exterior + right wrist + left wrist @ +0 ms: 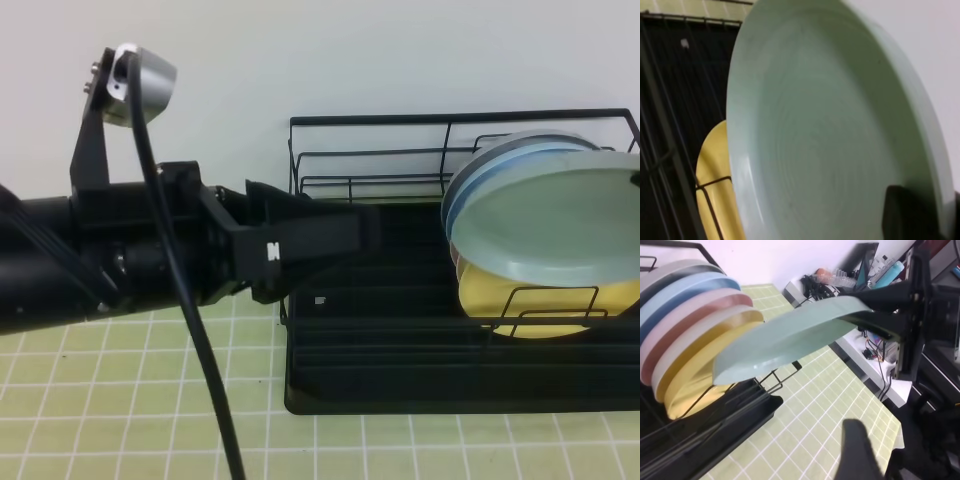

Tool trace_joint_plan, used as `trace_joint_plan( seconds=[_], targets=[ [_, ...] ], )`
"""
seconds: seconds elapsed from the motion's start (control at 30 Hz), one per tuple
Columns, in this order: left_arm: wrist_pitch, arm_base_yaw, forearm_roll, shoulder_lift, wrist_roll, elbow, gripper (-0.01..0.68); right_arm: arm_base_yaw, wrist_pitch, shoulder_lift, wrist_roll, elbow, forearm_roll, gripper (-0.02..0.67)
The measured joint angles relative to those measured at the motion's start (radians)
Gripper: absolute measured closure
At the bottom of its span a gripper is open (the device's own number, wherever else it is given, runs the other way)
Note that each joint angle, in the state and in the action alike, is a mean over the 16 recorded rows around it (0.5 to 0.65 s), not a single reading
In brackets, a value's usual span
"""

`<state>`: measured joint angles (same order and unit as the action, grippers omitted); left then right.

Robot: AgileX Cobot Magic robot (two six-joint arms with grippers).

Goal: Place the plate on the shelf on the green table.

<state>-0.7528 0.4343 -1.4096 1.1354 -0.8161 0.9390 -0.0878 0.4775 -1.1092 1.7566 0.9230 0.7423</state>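
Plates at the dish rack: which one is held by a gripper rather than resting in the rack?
The pale mint plate. The right gripper is shut on its rim, holding it tilted above the yellow plate, which stands in the rack with the others.

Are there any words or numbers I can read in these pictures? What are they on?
None can be read.
White mark on the left arm: too blurred to tell if it is letters.
Small pale sticker on the shelf: too small to read.
Bottles on the far desk: any labels are blurred.
The plate: plain, no writing.
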Motion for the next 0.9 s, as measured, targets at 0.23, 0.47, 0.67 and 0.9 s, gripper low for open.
trace_joint_plan(
  seconds=[0.23,0.47,0.67,0.9],
  targets=[
    [-0.01,0.0,0.0,-0.009,-0.003,0.0,0.275,0.0,0.011,-0.014,0.005,0.0,-0.076,0.652],
    [-0.032,0.0,0.0,-0.008,-0.003,0.0,0.275,0.0,-0.003,-0.045,0.021,0.0,-0.117,0.652],
    [-0.052,0.0,0.0,-0.009,0.003,0.0,0.276,0.0,-0.016,-0.077,0.037,0.0,-0.121,0.652],
    [-0.068,0.0,0.0,-0.01,0.012,0.0,0.276,0.0,-0.022,-0.117,0.048,0.0,-0.118,0.652]
  ],
)
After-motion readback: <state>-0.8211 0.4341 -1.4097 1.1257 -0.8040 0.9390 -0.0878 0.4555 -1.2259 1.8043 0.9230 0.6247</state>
